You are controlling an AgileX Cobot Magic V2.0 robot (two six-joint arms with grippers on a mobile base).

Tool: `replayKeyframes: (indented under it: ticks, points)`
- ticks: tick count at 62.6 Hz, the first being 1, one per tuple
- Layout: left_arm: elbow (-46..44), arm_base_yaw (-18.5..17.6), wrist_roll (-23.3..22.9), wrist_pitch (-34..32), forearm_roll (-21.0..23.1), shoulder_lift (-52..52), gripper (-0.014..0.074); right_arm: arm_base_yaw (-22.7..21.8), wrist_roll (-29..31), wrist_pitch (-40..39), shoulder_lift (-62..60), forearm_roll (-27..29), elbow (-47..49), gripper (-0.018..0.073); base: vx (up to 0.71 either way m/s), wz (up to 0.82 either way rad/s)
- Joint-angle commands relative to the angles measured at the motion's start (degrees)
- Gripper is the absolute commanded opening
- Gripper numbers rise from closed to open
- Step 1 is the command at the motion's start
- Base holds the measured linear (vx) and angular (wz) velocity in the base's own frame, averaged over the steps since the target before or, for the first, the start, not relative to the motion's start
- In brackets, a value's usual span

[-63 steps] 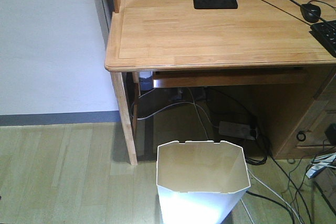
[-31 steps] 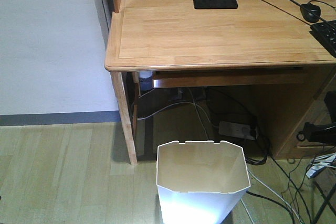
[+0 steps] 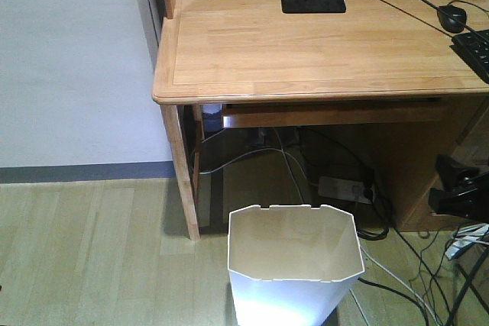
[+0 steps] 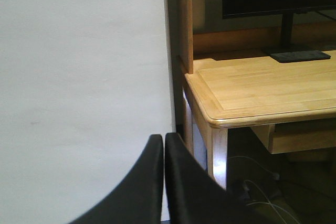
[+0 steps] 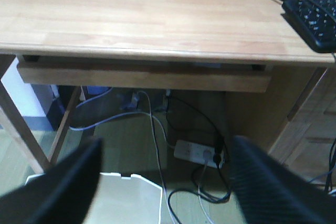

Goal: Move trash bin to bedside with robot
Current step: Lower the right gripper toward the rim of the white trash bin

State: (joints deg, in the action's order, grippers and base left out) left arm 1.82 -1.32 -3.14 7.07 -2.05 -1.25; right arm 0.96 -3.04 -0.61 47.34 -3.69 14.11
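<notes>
Bin (image 3: 294,265) stands by the bench (image 3: 306,43); the move to the bedside appears not to have begun.

Front view: the white bin stands on the floor before the bench, untouched, with the right arm (image 3: 457,188) well apart and no bedside in sight. Left wrist view alone shows the left pincer (image 4: 164,182) pressed closed, empty, facing the wall (image 4: 79,77). Right wrist view alone shows the right pincer (image 5: 166,145) spread wide, empty, the bin's rim low between its fingers; grasp and carry remain.

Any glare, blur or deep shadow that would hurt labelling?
Front view: the trash bin has its lower front wall blown out white. Right wrist view: the fingers of the open right gripper are soft dark blurs; under the desk is dim. Left wrist view: the shut left gripper is a dark silhouette.
</notes>
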Motion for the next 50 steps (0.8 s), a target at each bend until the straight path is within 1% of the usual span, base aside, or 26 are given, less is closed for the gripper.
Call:
replayKeyframes:
  ticks: [1, 7, 15, 23, 27, 33, 41, 50]
  points:
    - [-1.4, 0.0, -0.2, -4.2, 0.1, -0.3, -0.0006, 0.0, 0.7, -3.8, 0.6, -0.4, 1.9, 0.0606, 0.0, 0.0]
    - [-1.4, 0.0, -0.2, -4.2, 0.1, -0.3, -0.0006, 0.0, 0.6, -3.8, 0.7, -0.3, 1.9, 0.0608, 0.0, 0.0]
    - [-1.4, 0.0, -0.2, -4.2, 0.1, -0.3, -0.0006, 0.0, -0.6, -4.3, 0.7, 1.5, 2.5, 0.0582, 0.0, 0.0]
    - [-1.4, 0.0, -0.2, -4.2, 0.1, -0.3, -0.0006, 0.0, -0.7, 1.2, 3.3, 1.5, 7.0, 0.0547, 0.0, 0.0]
    - [-1.4, 0.0, -0.2, -4.2, 0.1, -0.3, -0.0006, 0.0, -0.7, 5.2, 6.0, 1.5, 10.1, 0.0531, 0.0, 0.0]
    - [-1.4, 0.0, -0.2, -4.2, 0.1, -0.3, -0.0006, 0.0, -0.6, 9.1, 9.9, 1.5, 14.1, 0.0507, 0.0, 0.0]
    - [-1.4, 0.0, -0.2, -4.2, 0.1, -0.3, -0.0006, 0.0, -0.6, 11.9, 15.1, 1.5, 18.2, 0.0486, 0.0, 0.0]
    - [-1.4, 0.0, -0.2, -4.2, 0.1, -0.3, -0.0006, 0.0, 0.0, 15.0, 22.0, 1.3, 22.4, 0.0484, 0.0, 0.0]
